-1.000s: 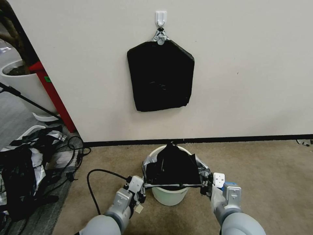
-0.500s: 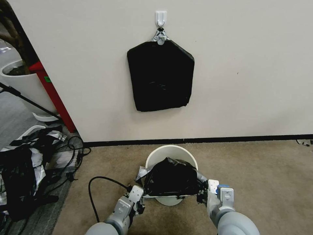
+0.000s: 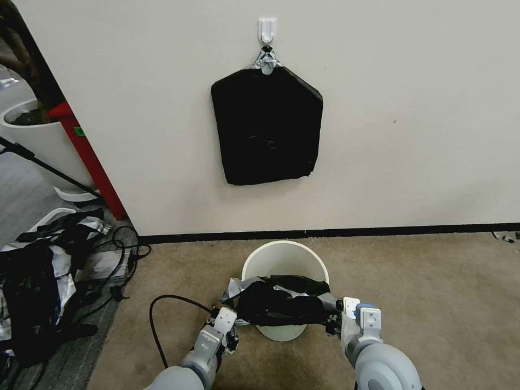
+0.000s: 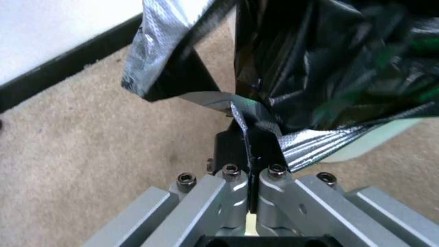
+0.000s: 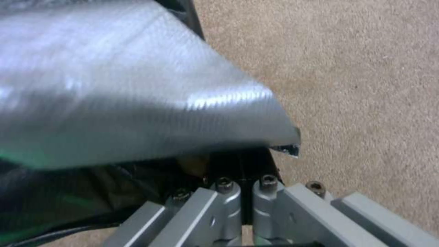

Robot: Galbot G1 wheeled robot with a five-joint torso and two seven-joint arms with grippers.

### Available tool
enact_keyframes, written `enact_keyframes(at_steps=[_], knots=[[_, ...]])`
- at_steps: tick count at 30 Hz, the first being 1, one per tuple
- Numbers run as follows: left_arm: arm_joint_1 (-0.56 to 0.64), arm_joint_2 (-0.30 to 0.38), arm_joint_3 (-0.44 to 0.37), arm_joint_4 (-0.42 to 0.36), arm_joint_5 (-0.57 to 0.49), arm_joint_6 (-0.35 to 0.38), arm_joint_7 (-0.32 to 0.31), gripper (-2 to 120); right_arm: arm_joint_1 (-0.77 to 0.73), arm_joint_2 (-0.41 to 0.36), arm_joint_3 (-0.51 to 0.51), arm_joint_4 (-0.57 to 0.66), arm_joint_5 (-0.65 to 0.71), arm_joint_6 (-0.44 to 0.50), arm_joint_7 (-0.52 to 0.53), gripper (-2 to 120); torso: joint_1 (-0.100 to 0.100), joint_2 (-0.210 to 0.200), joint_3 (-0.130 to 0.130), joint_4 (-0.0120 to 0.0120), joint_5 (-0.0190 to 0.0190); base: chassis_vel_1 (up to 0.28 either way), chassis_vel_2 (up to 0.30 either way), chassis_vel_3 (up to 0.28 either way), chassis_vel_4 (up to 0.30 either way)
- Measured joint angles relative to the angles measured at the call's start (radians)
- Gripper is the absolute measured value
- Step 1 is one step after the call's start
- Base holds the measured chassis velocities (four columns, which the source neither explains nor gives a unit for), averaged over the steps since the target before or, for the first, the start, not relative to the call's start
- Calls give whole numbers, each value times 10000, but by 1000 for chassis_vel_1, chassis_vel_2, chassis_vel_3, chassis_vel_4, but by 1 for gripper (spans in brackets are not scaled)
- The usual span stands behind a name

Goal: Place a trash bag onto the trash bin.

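The cream-white trash bin [image 3: 285, 259] stands on the carpet close to the wall, its far inner wall bare. The black trash bag [image 3: 281, 304] hangs as a low crumpled band across the bin's near side, stretched between both grippers. My left gripper [image 3: 234, 320] is shut on the bag's left edge; the left wrist view has its fingers pinching the film at the gripper tip [image 4: 250, 151], with the bag [image 4: 320, 68] and a bit of the bin [image 4: 366, 144] beyond. My right gripper [image 3: 332, 319] is shut on the right edge; silvery film [image 5: 137, 103] drapes over its tip [image 5: 242, 164].
A thick black pad of bags [image 3: 265, 127] hangs from a wall hook above the bin. A black-and-silver plastic heap [image 3: 38, 281] and cables [image 3: 157, 303] lie on the left. A big white plant pot [image 3: 38, 135] and a red post [image 3: 86, 157] stand farther left. Carpet on the right is open.
The bag has dropped from a raised peak over the bin to a low band at its near side. Both grippers have moved down and back toward me, uncovering the bin's far opening.
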Motion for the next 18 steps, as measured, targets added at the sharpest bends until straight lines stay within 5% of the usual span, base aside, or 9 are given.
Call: enact_keyframes(at_steps=[15,18], knots=[[-308,-199,64,631,194,-673,-66,1,-141,1,-13,-431,-1207,925,-1375,0,0,-1,0,0,0,0,0,0,0],[-104,-89,-59,323,180,-450,-61,13,-380,-94,14,-162,-1244,926,-1423,15,0,0,0,0,0,0,0,0,0]])
